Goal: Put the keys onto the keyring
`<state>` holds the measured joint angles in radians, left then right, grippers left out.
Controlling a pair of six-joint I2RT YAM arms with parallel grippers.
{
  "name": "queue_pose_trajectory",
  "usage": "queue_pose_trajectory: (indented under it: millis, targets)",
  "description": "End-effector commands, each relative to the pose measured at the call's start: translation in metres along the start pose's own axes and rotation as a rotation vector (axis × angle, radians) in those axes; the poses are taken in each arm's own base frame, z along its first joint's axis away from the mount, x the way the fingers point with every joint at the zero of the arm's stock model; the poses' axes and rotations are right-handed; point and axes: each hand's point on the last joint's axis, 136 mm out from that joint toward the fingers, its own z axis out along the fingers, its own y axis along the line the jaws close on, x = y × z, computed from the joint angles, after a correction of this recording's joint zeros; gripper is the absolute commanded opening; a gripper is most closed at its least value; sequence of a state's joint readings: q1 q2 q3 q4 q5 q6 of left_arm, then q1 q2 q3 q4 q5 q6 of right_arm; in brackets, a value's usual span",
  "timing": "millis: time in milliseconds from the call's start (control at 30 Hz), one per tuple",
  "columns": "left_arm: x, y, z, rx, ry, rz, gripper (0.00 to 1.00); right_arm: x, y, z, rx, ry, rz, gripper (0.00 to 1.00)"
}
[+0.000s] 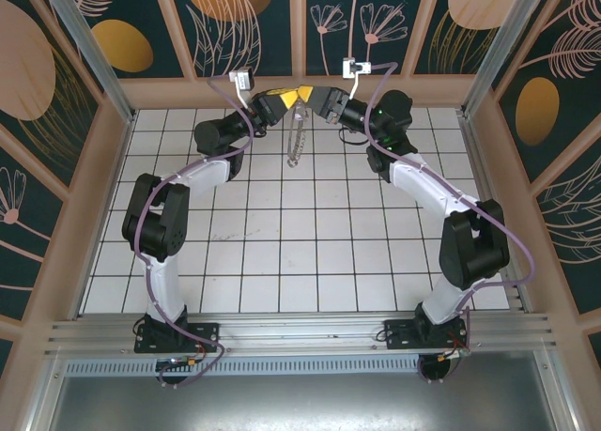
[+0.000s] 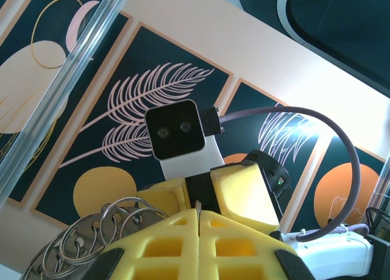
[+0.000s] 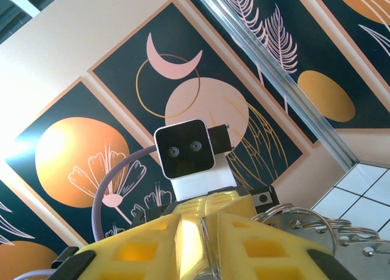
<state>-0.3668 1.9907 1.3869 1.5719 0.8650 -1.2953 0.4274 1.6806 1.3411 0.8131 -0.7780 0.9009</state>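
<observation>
From above, my left hand (image 1: 286,97) and right hand (image 1: 311,95) meet high over the counter's (image 1: 282,253) far edge. The keyring (image 1: 299,138) hangs down between them.

My left wrist view shows my left hand (image 2: 199,216) clenched on the keyring's thin wire, with silver loops (image 2: 103,231) beside it.

In my right wrist view, my right hand (image 3: 202,224) is around the wire. I cannot tell if it squeezes.
</observation>
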Motion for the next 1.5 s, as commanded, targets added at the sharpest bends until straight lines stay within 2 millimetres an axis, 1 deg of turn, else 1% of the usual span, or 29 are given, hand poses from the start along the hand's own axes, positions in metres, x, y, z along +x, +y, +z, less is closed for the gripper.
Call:
queue_pose_trajectory:
  millis: [0,100,167,267,300,467,500,600,633,700,767,900,1033,1100,1200,1333,1467]
  targets:
    - [-0.012,-0.021,0.005,0.065,-0.034,0.084,0.00,0.001,0.010,0.002,-0.037,-0.006,-0.022,0.18]
    - [-0.012,-0.021,0.005,0.066,-0.033,0.085,0.00,0.003,0.007,0.002,-0.030,-0.004,-0.016,0.15]
    - [-0.012,-0.022,0.005,0.066,-0.034,0.086,0.00,0.004,0.005,0.003,-0.024,-0.003,-0.013,0.12]
    - [-0.012,-0.021,0.005,0.064,-0.035,0.082,0.00,0.005,0.002,0.004,-0.019,0.001,-0.012,0.02]
    - [-0.013,-0.022,0.005,0.064,-0.035,0.082,0.00,0.006,0.002,0.004,-0.016,0.004,-0.014,0.00]
    - [-0.013,-0.018,0.005,0.048,-0.033,0.077,0.00,0.005,-0.003,0.005,0.012,0.010,-0.039,0.00]
    - [-0.013,-0.016,0.005,0.036,-0.035,0.075,0.04,0.004,-0.003,0.004,0.017,0.010,-0.053,0.00]
    - [-0.014,-0.015,0.006,0.010,-0.033,0.087,0.27,-0.001,-0.004,0.003,0.036,0.017,-0.097,0.00]
    - [-0.015,-0.015,0.006,0.002,-0.032,0.093,0.32,-0.002,-0.004,0.001,0.040,0.019,-0.108,0.00]
    - [-0.016,-0.014,0.005,-0.016,-0.026,0.106,0.41,-0.006,-0.006,-0.003,0.050,0.024,-0.125,0.00]
    - [-0.017,-0.014,0.003,-0.029,-0.026,0.116,0.47,-0.010,-0.007,-0.007,0.055,0.027,-0.136,0.00]
    - [-0.019,-0.016,0.001,-0.043,-0.016,0.129,0.54,-0.013,-0.013,-0.015,0.069,0.046,-0.153,0.00]
    - [-0.020,-0.014,0.000,-0.069,0.013,0.152,0.60,-0.014,-0.017,-0.022,0.077,0.092,-0.191,0.00]
    - [-0.019,-0.013,0.001,-0.088,0.049,0.178,0.63,-0.013,-0.019,-0.024,0.077,0.134,-0.221,0.00]
    - [-0.014,-0.007,0.004,-0.118,0.121,0.204,0.66,-0.010,-0.018,-0.026,0.073,0.199,-0.286,0.00]
    - [-0.005,0.002,0.007,-0.149,0.231,0.233,0.67,-0.001,-0.018,-0.028,0.069,0.306,-0.392,0.00]
    - [0.000,0.006,0.005,-0.145,0.303,0.250,0.67,0.005,-0.019,-0.032,0.048,0.385,-0.443,0.00]
